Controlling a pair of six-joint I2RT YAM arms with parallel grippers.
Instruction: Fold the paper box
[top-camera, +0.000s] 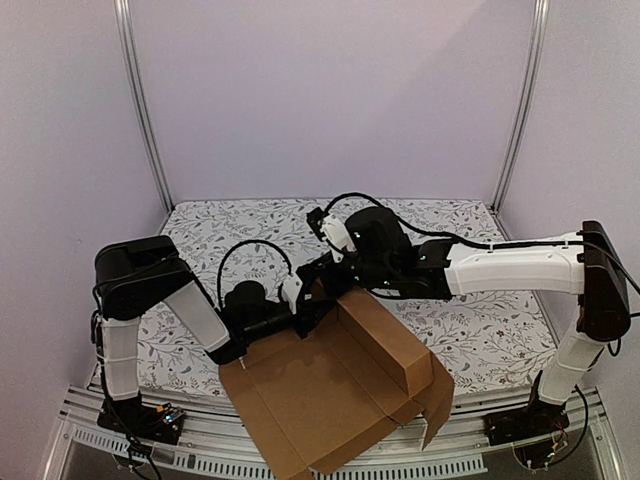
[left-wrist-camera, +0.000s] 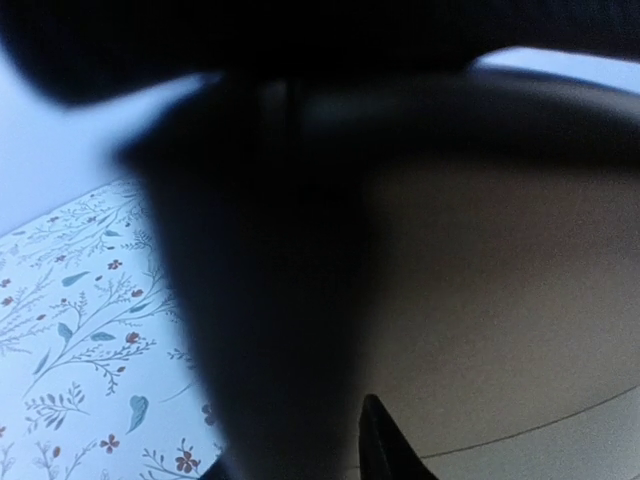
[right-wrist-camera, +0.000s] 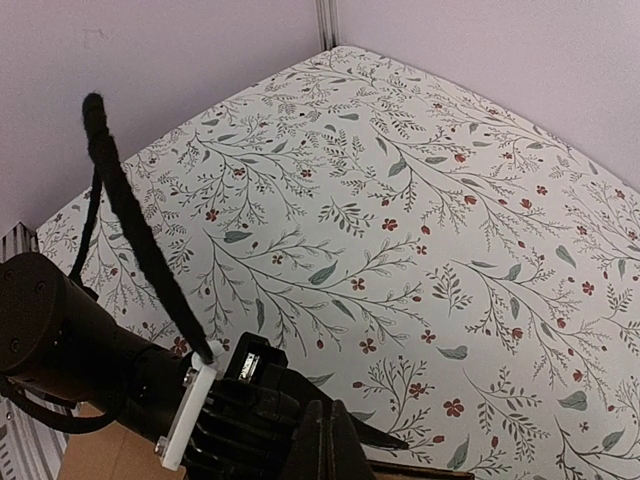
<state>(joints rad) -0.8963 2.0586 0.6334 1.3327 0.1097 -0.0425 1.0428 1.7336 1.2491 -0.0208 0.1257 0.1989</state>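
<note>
Cardboard paper box (top-camera: 330, 400) sat half-folded at 6 o'clock edge of desk (top-camera: 480, 330). At its 11 o'clock corner: right tool (top-camera: 322, 289) pinched together, left tool (top-camera: 303, 318) alongside, couldn't tell apart or together.

The tabletop (top-camera: 500, 340) is covered wall to wall by a white cloth (right-wrist-camera: 420, 200) printed with leafy twigs and little red flowers. Lying on it is the brown paper box (top-camera: 330, 400), partly folded, sitting near the middle at the near edge, with its near corner sticking out past the cloth.
</note>
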